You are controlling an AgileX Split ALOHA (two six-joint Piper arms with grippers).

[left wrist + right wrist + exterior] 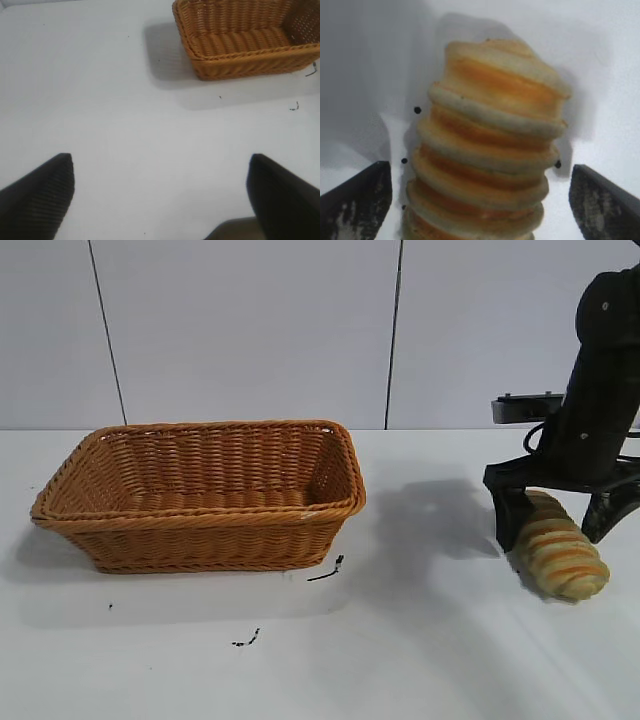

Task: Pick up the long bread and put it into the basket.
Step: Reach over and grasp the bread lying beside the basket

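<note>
The long bread (562,548), an elongated ridged loaf banded in tan, golden-orange and pale cream, was seen lying on the white table (420,640) at the right side of the exterior view, well apart from the basket (200,495). It was straddled by the right tool (565,510), whose dark fingers (355,205) were spread wide on either side of the loaf, with gaps visible between them and the crust. The basket, rectangular and woven of orange-brown wicker with flared sides and a braided rim, was seen empty. The left tool (160,195) was held with fingers apart above bare table, near the basket.
</note>
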